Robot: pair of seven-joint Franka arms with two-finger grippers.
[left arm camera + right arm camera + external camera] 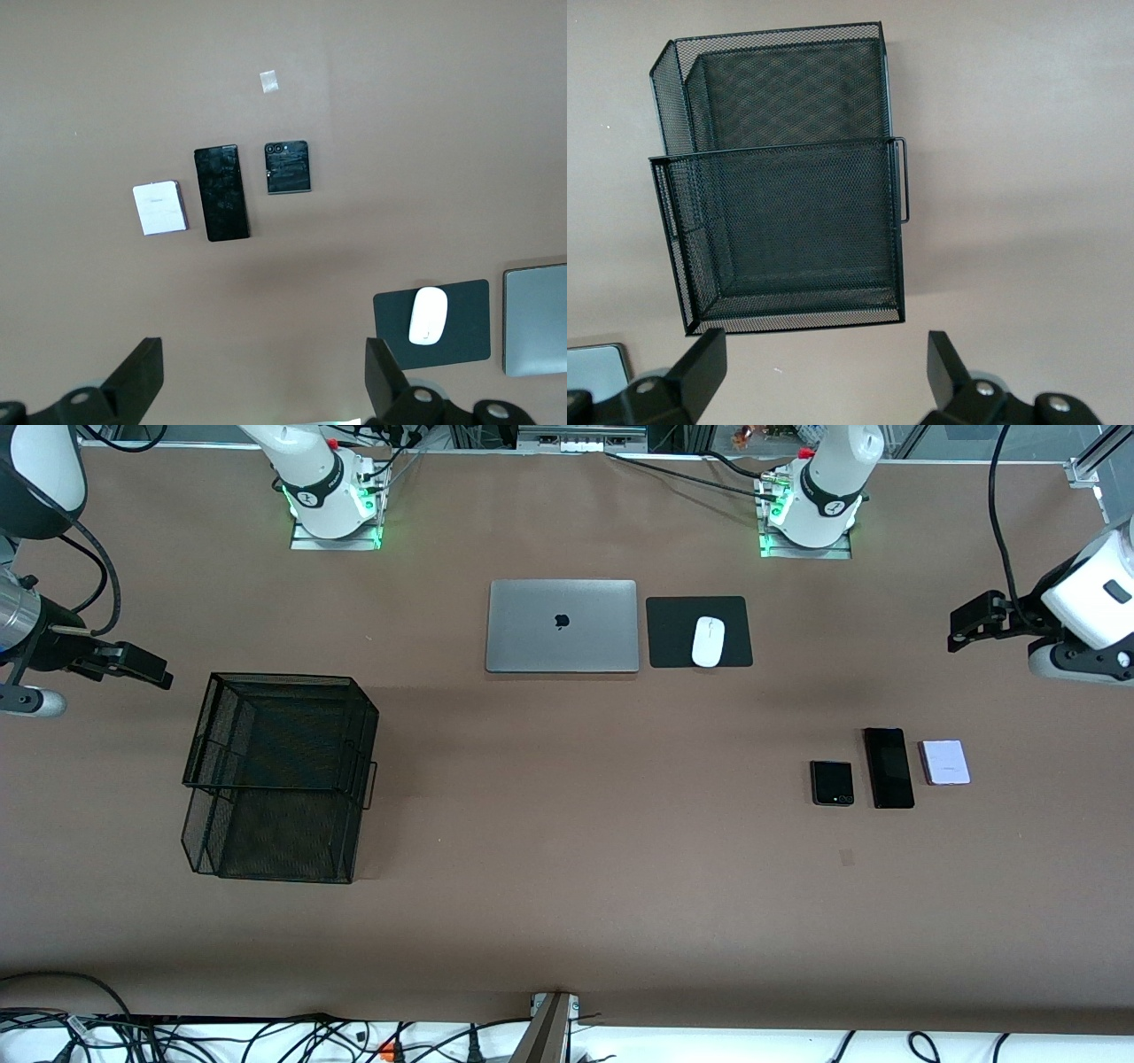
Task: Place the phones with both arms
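Three phones lie in a row on the brown table toward the left arm's end: a small squarish black one [832,783] [288,167], a long slim black slab [889,767] [221,193] and a small pale pink-white one [944,763] [160,208]. My left gripper [959,627] [263,367] hangs open and empty over that end of the table, well apart from the phones. Over the right arm's end, my right gripper [158,673] [824,363] is also open and empty, up beside the mesh basket.
A black wire-mesh basket [283,677] [780,149] stands toward the right arm's end. A shut grey laptop [562,626] [536,319] and a white mouse [708,641] [428,316] on a black pad [673,633] lie near the arms' bases. A small tape patch [846,856] marks the table.
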